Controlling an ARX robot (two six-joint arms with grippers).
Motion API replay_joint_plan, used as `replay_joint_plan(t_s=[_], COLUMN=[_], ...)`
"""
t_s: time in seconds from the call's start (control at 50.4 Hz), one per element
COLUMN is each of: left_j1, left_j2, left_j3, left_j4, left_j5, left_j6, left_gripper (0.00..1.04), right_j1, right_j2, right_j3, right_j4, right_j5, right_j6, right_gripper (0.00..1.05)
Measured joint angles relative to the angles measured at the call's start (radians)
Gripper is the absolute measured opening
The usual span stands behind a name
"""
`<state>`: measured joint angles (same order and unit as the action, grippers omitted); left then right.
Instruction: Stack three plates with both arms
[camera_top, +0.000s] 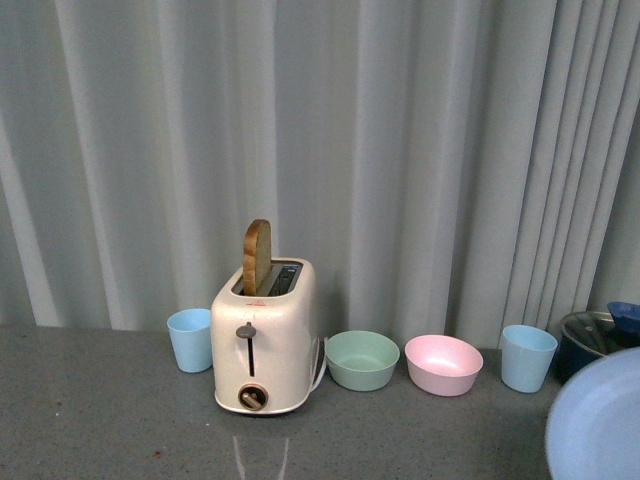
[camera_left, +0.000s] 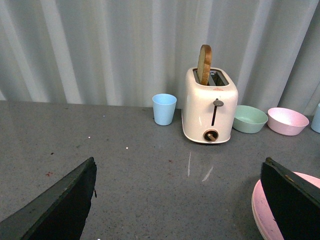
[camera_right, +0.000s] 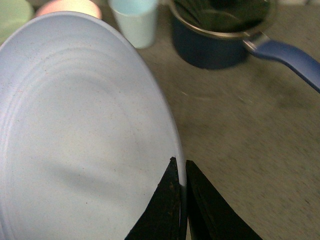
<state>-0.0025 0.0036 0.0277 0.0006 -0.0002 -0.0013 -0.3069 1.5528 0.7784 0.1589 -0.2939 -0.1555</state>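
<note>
The light blue plate (camera_right: 85, 135) sits in the right gripper (camera_right: 181, 161), whose two dark fingers (camera_right: 165, 205) are pinched together on its rim. In the front view this plate fills the near corner well to the right of the toaster (camera_top: 262, 345) and closer to the robot than it. The pink plate (camera_left: 261, 216) lies on the grey table (camera_left: 125, 190), nearer the robot than the toaster and to its right. Only an edge of it shows, because one finger of the left gripper (camera_left: 177, 162) covers the rest. That gripper's fingers (camera_left: 55, 210) are spread wide apart with nothing between them.

The toaster stands at the back of the table before a pale curtain (camera_top: 400, 150), with a slice of bread (camera_top: 256, 257) upright in one slot. A light blue cup (camera_top: 190, 338) stands just beside the toaster on its left. To the toaster's right come a green bowl (camera_top: 362, 358), a pink bowl (camera_top: 443, 363), and a second blue cup (camera_top: 527, 357), in a row. Farthest from the toaster is a dark blue pot (camera_right: 220, 30) with a long handle. The bowls, the second cup and the pot lie just beyond the held plate's far rim.
</note>
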Motion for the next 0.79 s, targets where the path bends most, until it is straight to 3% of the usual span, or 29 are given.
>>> replay_joint_plan(t_s=[0.258, 0.417, 0.556, 0.794], left_j1=[0.000, 0.000, 0.000, 0.000], left_j2=[0.000, 0.000, 0.000, 0.000], left_j3=[0.000, 0.000, 0.000, 0.000], left_j4=[0.000, 0.000, 0.000, 0.000], left_j5=[0.000, 0.000, 0.000, 0.000], left_j6=[0.000, 0.000, 0.000, 0.000], left_gripper=[0.98, 0.98, 0.98, 0.98], right_j1=[0.338, 0.466, 0.512, 0.505], right_j2=[0.045, 0.116, 0.173, 0.235], right_j3=[-0.019, -0.047, -0.071, -0.103], right_j4=[0.126, 0.202, 0.253, 0.299], right_j5=[0.007, -0.004, -0.017, -0.032], right_j6=[0.172, 0.264, 0.326, 0.388], right_gripper=[0.03, 0.03, 0.03, 0.03])
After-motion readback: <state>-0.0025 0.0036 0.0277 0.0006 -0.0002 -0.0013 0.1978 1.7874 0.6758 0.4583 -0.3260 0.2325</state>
